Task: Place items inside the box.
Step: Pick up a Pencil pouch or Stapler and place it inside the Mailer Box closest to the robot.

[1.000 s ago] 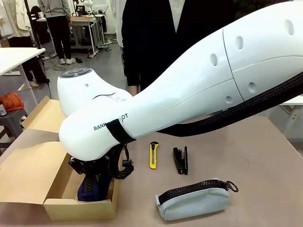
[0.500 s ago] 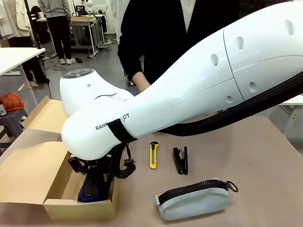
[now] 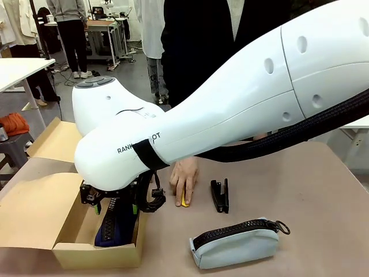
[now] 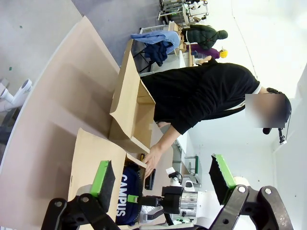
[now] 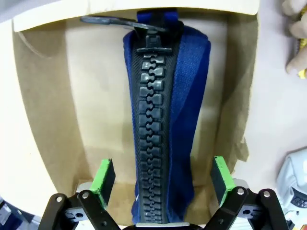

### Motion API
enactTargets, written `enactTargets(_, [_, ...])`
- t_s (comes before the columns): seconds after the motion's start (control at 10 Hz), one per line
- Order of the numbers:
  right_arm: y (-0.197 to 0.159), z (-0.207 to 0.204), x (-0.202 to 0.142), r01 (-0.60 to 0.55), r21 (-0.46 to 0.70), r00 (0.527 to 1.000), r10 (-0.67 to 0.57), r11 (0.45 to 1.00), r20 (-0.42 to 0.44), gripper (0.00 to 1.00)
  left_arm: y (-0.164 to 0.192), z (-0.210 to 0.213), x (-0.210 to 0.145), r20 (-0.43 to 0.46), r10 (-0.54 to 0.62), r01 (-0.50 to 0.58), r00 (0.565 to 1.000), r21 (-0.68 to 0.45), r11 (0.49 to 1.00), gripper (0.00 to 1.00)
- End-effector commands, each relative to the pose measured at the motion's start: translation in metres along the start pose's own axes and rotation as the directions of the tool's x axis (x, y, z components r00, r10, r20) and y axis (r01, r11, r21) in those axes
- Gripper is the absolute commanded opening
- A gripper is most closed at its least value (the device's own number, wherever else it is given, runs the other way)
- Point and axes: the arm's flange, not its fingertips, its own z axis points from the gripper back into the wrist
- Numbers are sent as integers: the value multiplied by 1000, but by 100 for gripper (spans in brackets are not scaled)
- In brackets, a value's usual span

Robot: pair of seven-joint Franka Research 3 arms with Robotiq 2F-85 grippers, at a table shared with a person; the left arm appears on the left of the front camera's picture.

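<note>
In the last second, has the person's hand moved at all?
Yes. The person's hand has come down toward the robot's side and now rests on the yellow utility knife, just left of the black stapler, which has stayed put.

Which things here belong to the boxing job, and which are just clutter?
Job: box, blue pouch inside it, grey pouch, stapler, yellow knife under the person's hand.
Clutter: orange bundle, white side table.

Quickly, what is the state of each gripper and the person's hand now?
Left gripper: open, empty.
Right gripper: open above navy blue zip pouch.
Person's hand: on yellow utility knife.
</note>
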Motion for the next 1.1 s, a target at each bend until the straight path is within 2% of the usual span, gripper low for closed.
enactTargets(0.0, [-10,21,-17,-37,-5,999,37,999,38,100,-1,-1,0,8,-15,15,1000,-20,1000,100])
enactTargets(0.1, [-13,36,-26,-51,20,997,50,999,52,100,-1,-1,0,8,-15,15,1000,-20,1000,100])
enactTargets(0.2, [-17,62,-44,-125,52,992,126,991,-14,100,-1,-1,0,8,-15,15,1000,-20,1000,100])
enactTargets(0.3, [-17,88,-77,-214,-14,961,208,977,-180,100,-1,-1,0,8,-15,15,1000,-20,1000,100])
enactTargets(0.4, [-19,98,-97,-245,-86,942,216,966,-258,100,-1,-1,0,8,-15,15,1000,-20,1000,100])
enactTargets(0.5, [-27,112,-121,-319,-95,923,286,943,-258,100,-1,-1,0,8,-15,15,1000,-20,1000,100])
enactTargets(0.6, [-34,116,-125,-314,-58,934,298,948,-195,100,-1,-1,0,8,-15,15,1000,-20,1000,100])
enactTargets(0.7, [-11,101,-120,-242,-54,949,224,969,-223,100,-1,-1,0,8,-15,15,1000,-20,1000,100])
enactTargets(0.8, [-11,101,-120,-242,-54,949,224,969,-223,100,-1,-1,0,8,-15,15,1000,-20,1000,100])
enactTargets(0.9, [-19,120,-142,-288,-83,937,262,954,-231,100,-1,-1,0,8,-15,15,1000,-20,1000,100])
enactTargets(1.0, [-21,118,-139,-292,-91,932,262,952,-250,100,-1,-1,0,8,-15,15,1000,-20,1000,100])
